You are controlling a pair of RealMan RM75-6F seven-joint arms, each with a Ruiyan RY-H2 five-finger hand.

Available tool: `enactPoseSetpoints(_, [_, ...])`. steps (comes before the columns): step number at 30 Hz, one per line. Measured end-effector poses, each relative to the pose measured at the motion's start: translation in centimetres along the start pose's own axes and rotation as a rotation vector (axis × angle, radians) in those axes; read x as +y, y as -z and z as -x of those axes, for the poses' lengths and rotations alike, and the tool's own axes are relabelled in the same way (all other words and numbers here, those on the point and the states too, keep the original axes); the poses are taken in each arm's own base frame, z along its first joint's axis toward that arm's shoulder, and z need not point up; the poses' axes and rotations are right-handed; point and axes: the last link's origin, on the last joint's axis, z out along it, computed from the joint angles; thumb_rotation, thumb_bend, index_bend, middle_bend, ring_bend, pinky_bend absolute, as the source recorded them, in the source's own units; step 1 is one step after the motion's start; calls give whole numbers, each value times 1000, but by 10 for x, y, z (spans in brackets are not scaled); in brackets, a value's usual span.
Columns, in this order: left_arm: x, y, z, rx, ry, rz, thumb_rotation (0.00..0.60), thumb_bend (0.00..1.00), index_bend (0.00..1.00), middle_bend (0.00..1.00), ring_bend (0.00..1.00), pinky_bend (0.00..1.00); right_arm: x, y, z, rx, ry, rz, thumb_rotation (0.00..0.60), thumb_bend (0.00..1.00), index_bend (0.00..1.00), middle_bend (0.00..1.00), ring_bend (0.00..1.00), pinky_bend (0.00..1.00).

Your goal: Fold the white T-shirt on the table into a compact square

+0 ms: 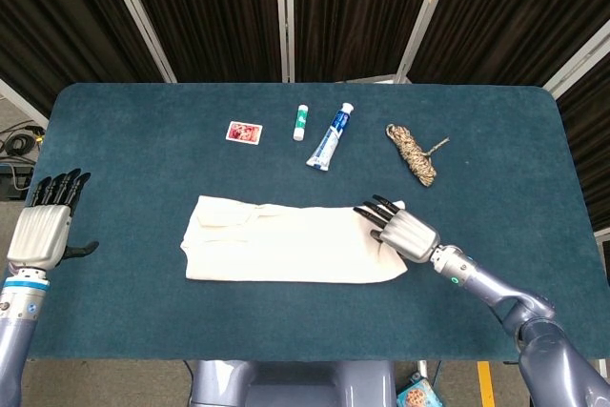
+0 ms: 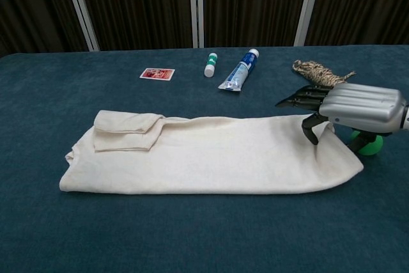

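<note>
The white T-shirt [image 1: 286, 247] [image 2: 211, 158] lies folded into a long band across the middle of the blue table [image 1: 124, 140], with a folded sleeve [image 2: 128, 131] on top at its left end. My right hand [image 1: 402, 230] [image 2: 358, 108] is at the band's right end, fingers over the cloth and thumb against it. It grips that edge, which rises toward the palm. My left hand [image 1: 43, 231] hovers off the table's left side, fingers straight and apart, holding nothing. It does not show in the chest view.
Along the far side lie a small red card [image 1: 243, 132] [image 2: 157, 73], a white stick with a green cap [image 1: 300, 121] [image 2: 209, 65], a blue-and-white tube [image 1: 331, 137] [image 2: 239, 71] and a coil of rope [image 1: 412, 152] [image 2: 318, 72], just beyond my right hand.
</note>
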Motion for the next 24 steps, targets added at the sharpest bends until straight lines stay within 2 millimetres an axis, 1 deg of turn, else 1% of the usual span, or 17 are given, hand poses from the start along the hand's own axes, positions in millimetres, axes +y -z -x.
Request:
enactPoseSetpoints(12, [0,0,1,-4,1,2,600,0,0,0,0,0,-2,2,-5,31,8,-19,600,343,710,54,0,0])
enactPoseSetpoints(19, [1,2,-1,0,8,8,600,0,0,0,0,0,4,9,-12,41,30,-21,600,342,713,55,0,0])
enactPoseSetpoints(24, [2,4,-2,2,16,16,600,0,0,0,0,0,9,20,-18,44,66,-34,600,343,716,58,0,0])
